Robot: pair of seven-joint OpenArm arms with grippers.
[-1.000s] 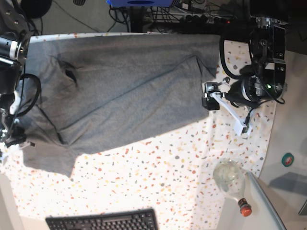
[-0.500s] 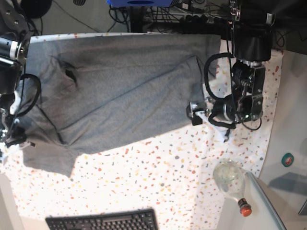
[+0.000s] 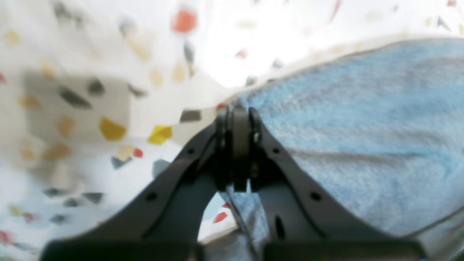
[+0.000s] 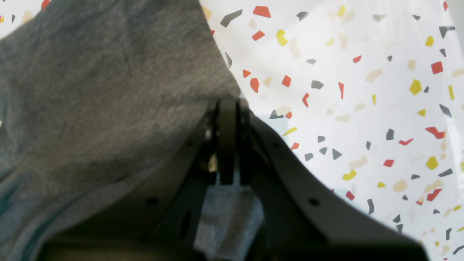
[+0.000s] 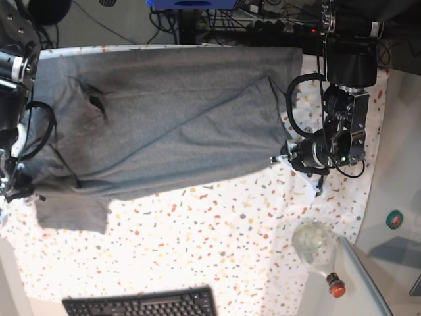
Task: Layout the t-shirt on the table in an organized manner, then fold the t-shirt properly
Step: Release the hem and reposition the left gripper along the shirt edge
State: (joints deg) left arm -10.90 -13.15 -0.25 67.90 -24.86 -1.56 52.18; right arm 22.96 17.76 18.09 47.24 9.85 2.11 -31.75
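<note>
Right gripper (image 4: 228,145): at the scene's left edge; jaws clenched on the hem of the plain heather-grey knit t-shirt (image 5: 171,125), grey cloth seen pinched between them.

T-shirt: spread across the far half of the white speckled table (image 5: 217,243); a diagonal fold and wrinkles near the collar are noted, one sleeve lying at near left.

Left gripper (image 3: 237,145): at the shirt's right edge; jaws clenched on the cloth.

Progress: layout judged under way; smoothing unfinished, folding not begun.
</note>
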